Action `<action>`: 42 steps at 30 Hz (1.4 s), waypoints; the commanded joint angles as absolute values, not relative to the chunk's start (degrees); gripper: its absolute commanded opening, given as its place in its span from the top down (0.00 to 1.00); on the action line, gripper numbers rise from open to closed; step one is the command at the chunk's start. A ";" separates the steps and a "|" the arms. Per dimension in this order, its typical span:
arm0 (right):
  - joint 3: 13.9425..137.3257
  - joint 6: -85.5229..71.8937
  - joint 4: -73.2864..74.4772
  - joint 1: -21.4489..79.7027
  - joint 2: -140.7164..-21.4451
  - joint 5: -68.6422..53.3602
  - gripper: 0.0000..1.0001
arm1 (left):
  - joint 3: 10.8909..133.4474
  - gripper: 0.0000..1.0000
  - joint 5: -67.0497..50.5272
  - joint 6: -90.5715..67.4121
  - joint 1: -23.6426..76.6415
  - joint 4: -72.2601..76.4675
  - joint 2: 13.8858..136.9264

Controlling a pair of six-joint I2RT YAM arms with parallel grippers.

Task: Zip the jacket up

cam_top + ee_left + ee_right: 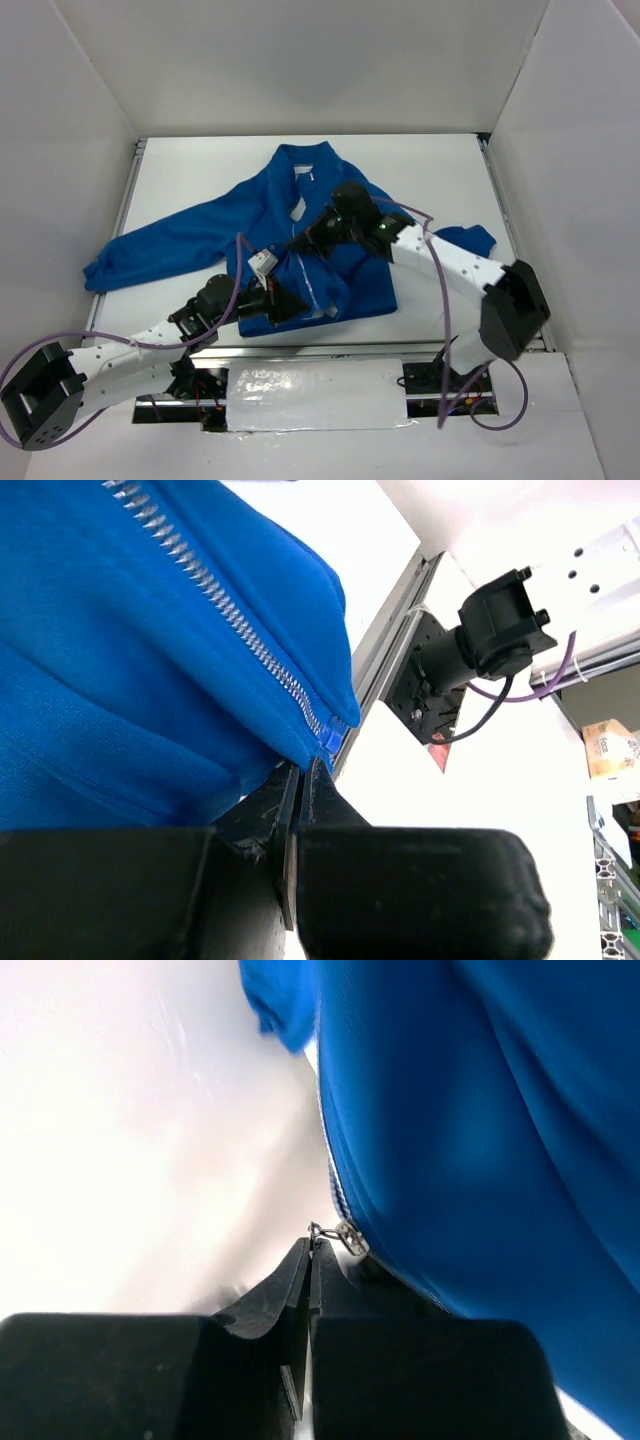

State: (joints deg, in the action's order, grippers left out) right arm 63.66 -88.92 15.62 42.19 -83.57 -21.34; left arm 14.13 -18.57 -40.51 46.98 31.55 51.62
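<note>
The royal-blue fleece jacket (300, 230) lies flat on the white table, collar to the far side. My left gripper (285, 303) is shut on the jacket's bottom hem at the foot of the silver zipper (215, 595); its fingertips (300, 770) pinch the blue fabric end. My right gripper (300, 240) sits over the middle of the zipper line and is shut on the metal zipper pull (335, 1235), with the slider (350, 1238) just beside its fingertips. The jacket (480, 1140) fills the right of that view.
The table's metal front rail (385, 665) runs just beyond the hem. The right arm's base mount (470, 650) stands past it. White walls enclose the table on three sides. The jacket's sleeves (150, 250) spread left and right.
</note>
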 commanded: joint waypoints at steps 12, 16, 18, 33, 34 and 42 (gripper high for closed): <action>90.12 -87.37 6.32 26.64 -110.28 -18.28 1.00 | 12.75 1.00 -16.88 -39.81 49.39 20.14 46.59; 113.30 -83.68 11.07 21.10 -127.29 -17.49 1.00 | 12.22 1.00 -12.13 -40.95 50.01 16.09 43.25; 121.60 -82.54 12.30 18.56 -132.86 -17.75 1.00 | 11.26 1.00 -11.08 -42.18 50.36 15.21 41.41; 143.44 -80.42 -5.89 5.01 -137.55 -26.36 1.00 | 6.06 1.00 8.43 -56.95 51.68 9.58 47.98; 143.52 -79.98 -5.63 4.66 -137.11 -26.63 1.00 | 7.11 1.00 8.61 -56.17 51.68 9.75 49.90; 144.40 -79.89 -7.38 4.22 -139.74 -33.39 1.00 | 10.46 1.00 6.86 -52.12 51.68 13.27 55.37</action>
State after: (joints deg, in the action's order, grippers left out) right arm 139.31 -79.72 5.04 7.99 -143.04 -37.12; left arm 10.76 12.19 -54.06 50.41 19.77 53.95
